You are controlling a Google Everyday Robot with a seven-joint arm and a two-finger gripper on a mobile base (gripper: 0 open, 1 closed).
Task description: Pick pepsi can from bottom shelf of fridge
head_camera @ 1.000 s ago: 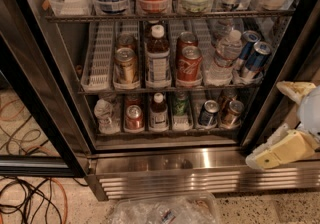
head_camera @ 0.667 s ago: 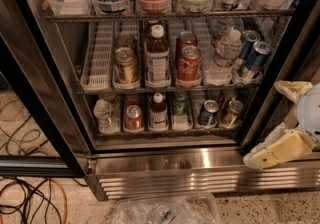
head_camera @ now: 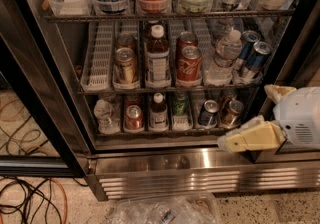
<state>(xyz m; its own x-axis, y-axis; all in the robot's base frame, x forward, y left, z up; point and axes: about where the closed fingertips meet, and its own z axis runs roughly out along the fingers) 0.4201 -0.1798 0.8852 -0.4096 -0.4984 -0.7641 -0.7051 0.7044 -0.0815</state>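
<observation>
The pepsi can (head_camera: 207, 113), dark blue with a silver top, stands on the bottom shelf (head_camera: 150, 133) of the fridge (head_camera: 200, 167), in a lane right of centre. It has a green can on its left and a brown can on its right. My gripper (head_camera: 246, 116) is at the right, in front of the fridge's lower right corner, a little right of the pepsi can and nearer the camera. Its cream fingers (head_camera: 248, 139) are spread apart and hold nothing.
The bottom shelf also holds a crumpled water bottle (head_camera: 103, 113), a red can (head_camera: 134, 116), a dark bottle (head_camera: 158, 112), a green can (head_camera: 181, 104) and a brown can (head_camera: 232, 112). The black-framed door (head_camera: 35, 93) stands open at left. Cables (head_camera: 30, 200) and a plastic bag (head_camera: 165, 210) lie on the floor.
My gripper has moved left and slightly up, closer to the bottom shelf. The cans and bottles have not moved.
</observation>
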